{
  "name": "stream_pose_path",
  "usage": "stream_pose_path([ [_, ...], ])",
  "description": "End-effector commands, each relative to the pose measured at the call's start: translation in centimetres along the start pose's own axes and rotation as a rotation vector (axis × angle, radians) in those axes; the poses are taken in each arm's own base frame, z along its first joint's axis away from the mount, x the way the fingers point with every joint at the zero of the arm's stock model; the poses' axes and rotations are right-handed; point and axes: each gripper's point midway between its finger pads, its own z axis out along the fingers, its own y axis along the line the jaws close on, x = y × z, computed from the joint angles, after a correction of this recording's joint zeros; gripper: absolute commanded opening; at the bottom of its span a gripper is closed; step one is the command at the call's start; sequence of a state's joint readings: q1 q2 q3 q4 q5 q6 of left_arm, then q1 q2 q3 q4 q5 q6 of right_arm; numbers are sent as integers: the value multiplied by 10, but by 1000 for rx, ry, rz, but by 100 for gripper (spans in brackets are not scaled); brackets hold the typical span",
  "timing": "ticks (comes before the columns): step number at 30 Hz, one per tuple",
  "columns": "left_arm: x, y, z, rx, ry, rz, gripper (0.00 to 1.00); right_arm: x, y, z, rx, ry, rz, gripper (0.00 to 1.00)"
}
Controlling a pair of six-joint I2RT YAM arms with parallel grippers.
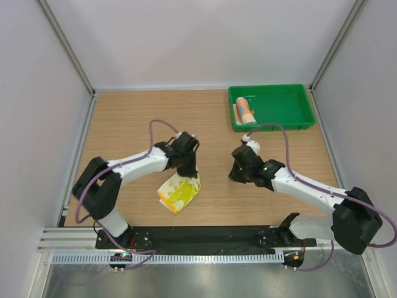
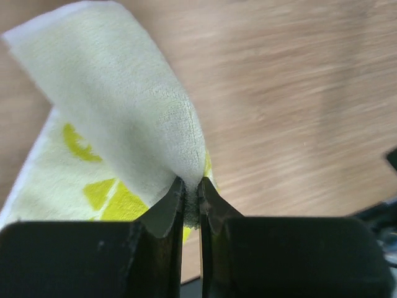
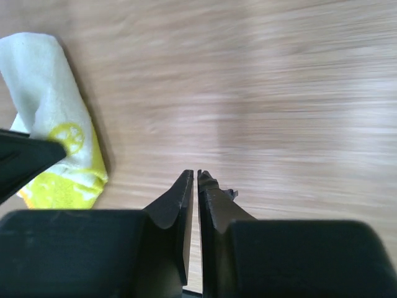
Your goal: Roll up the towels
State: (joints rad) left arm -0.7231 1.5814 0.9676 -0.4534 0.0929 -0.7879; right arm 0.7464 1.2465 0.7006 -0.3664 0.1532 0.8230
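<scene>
The yellow towel [image 1: 178, 192] with a white-green pattern lies partly folded on the wooden table. My left gripper [image 1: 186, 166] is shut on a lifted white edge of it; in the left wrist view the cloth [image 2: 118, 105] is pinched between the tips of that gripper [image 2: 191, 186]. The other towel [image 1: 244, 110], light blue and orange-pink, sits as a short roll in the green tray [image 1: 291, 118]. My right gripper [image 1: 239, 172] hovers over bare wood to the right of the yellow towel [image 3: 59, 155]. This gripper [image 3: 196, 178] is shut, with nothing between its jaws.
The green tray stands at the back right of the table. White walls with metal posts enclose the table on three sides. A black rail with the arm bases [image 1: 198, 237] runs along the near edge.
</scene>
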Motion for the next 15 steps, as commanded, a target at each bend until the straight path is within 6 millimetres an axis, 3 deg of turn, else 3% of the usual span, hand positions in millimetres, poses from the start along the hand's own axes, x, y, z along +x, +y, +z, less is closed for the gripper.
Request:
stream_pose_path([
  [1,-12,-6,2,-219,27,361,0,-29,-78,-34,345,-106,67,16],
  [2,-6,-19,2,-245,30,439,0,-34,-83,-42,351,-123,93,16],
  [3,-19,-45,-3,-237,-14,488,0,-36,-91,-46,371,-129,117,17],
  [4,-12,-41,1,-298,15,537,0,-36,-103,-51,399,-127,143,18],
  [6,-2,-66,-3,-313,-20,643,0,-39,-110,-61,401,-155,186,19],
  [8,20,-74,-4,-357,-31,727,0,-39,-119,-68,424,-167,215,24],
  [9,26,-73,-5,-380,-37,743,0,-40,-118,-73,410,-184,240,27],
  [12,54,-58,-6,-450,-36,751,0,-35,-109,-68,341,-162,261,49],
  [13,66,-46,-1,-452,-19,731,0,-30,-107,-64,323,-142,263,53],
  [15,84,-45,-2,-373,-13,624,0,-24,-86,-54,211,-88,271,54],
])
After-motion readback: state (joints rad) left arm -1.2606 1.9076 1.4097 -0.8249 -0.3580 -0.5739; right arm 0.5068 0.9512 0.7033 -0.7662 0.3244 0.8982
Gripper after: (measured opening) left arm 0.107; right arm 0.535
